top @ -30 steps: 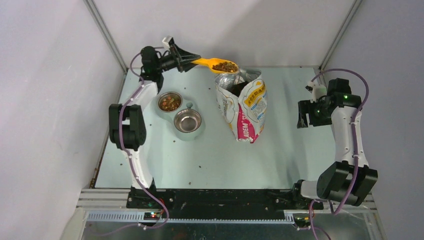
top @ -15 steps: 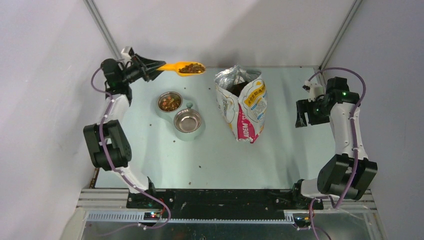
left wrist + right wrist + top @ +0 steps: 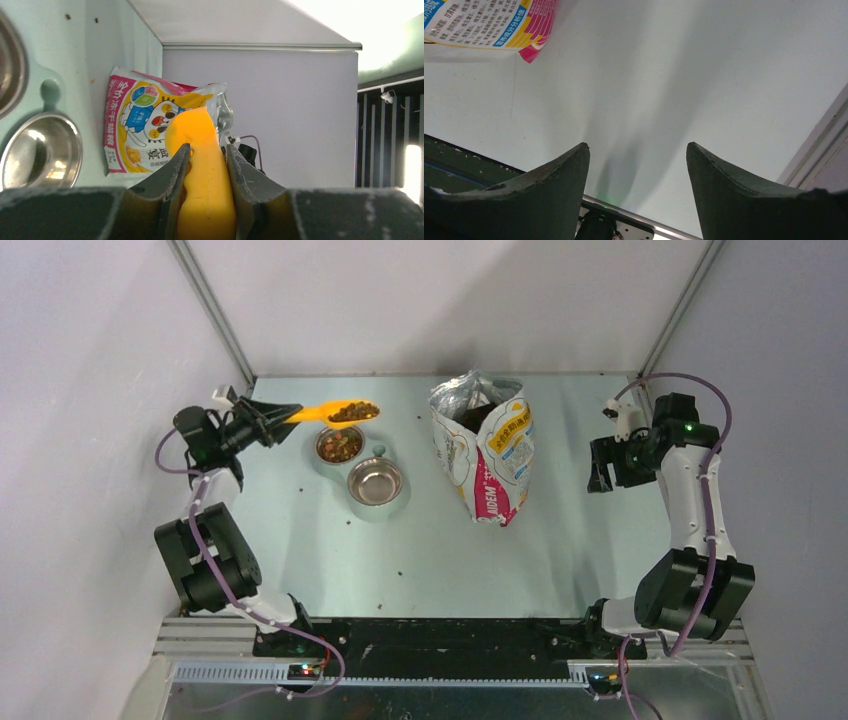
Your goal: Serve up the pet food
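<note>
Left arm folded at the table's 9 o'clock edge, wrist raised. Left gripper (image 3: pixel 280 417) points toward 3 o'clock, jaws clamped on the orange scoop (image 3: pixel 312 415) handle. Right arm reared up at 3 o'clock; right gripper (image 3: pixel 603 472) points down, jaws wide apart.

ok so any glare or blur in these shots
Left wrist: top right corner blown out white, the orange plastic scoop up close is soft, bright highlights on the empty round steel bowl. Right wrist: soft shadow streaks on the pale green table. Top external: evenly lit.
</note>
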